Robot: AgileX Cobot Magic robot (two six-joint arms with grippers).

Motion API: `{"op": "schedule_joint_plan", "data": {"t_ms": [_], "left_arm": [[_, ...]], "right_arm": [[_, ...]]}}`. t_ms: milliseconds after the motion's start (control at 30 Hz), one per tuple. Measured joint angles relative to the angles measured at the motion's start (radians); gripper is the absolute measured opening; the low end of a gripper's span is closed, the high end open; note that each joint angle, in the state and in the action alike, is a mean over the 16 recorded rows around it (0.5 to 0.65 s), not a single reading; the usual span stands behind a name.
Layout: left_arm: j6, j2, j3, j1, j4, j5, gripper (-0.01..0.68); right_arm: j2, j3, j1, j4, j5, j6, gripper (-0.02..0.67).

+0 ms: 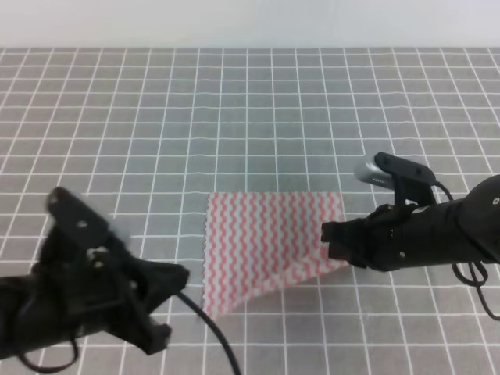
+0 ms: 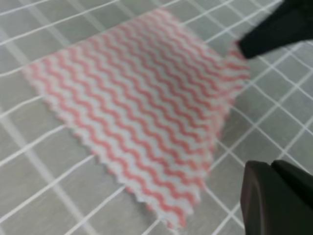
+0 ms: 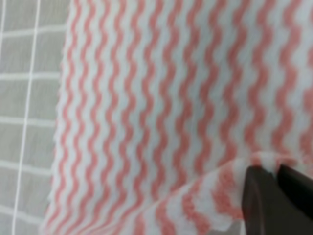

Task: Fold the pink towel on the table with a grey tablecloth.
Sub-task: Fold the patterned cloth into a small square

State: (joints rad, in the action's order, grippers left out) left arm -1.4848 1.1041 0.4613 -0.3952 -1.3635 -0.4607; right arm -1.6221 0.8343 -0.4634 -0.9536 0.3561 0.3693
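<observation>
Exterior high view shows the table with a grey tablecloth (image 1: 234,101) filling most of the frame, its white grid running to every edge but the top. Near the middle front lies the pink towel (image 1: 262,246), mostly flat, but its near right corner is lifted and pulled inward, so that edge runs slantwise. The right gripper (image 1: 334,244) sits at that raised corner; the right wrist view shows its dark fingers (image 3: 264,196) closed together with the cloth pinched between them. The left gripper (image 1: 160,305) hovers off the towel's near left corner, touching nothing, and whether its jaws stand apart I cannot tell. The fold looks just begun: one corner is gripped and raised. Next, the left gripper likely needs to take the near left corner, so that both near corners can be carried to the far edge and laid down square, with the cloth kept from dragging.
</observation>
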Motion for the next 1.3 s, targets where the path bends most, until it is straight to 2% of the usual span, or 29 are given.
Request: {"op": "schedule_joint_plan", "data": {"t_ms": [267, 467, 800, 900, 1300], "left_arm": [[-0.222, 0.123, 0.042, -0.085, -0.116, 0.051, 0.015], [-0.345, 0.204, 0.067, -0.114, -0.146, 0.063, 0.143], [-0.546, 0.303, 0.083, -0.116, -0.169, 0.046, 0.386], [-0.606, 0.331, 0.083, -0.116, -0.179, 0.055, 0.410], [-0.883, 0.432, 0.083, -0.116, -0.336, 0.105, 0.414]], "right_arm": [[-0.005, 0.007, 0.000, -0.003, -0.043, 0.002, -0.014], [-0.007, 0.007, 0.000, -0.003, -0.046, 0.002, -0.014], [-0.006, 0.007, 0.000, -0.004, -0.046, 0.003, -0.014], [-0.006, 0.007, 0.000, -0.004, -0.046, 0.004, -0.014], [-0.006, 0.007, 0.000, -0.005, -0.047, 0.013, -0.014]]}}
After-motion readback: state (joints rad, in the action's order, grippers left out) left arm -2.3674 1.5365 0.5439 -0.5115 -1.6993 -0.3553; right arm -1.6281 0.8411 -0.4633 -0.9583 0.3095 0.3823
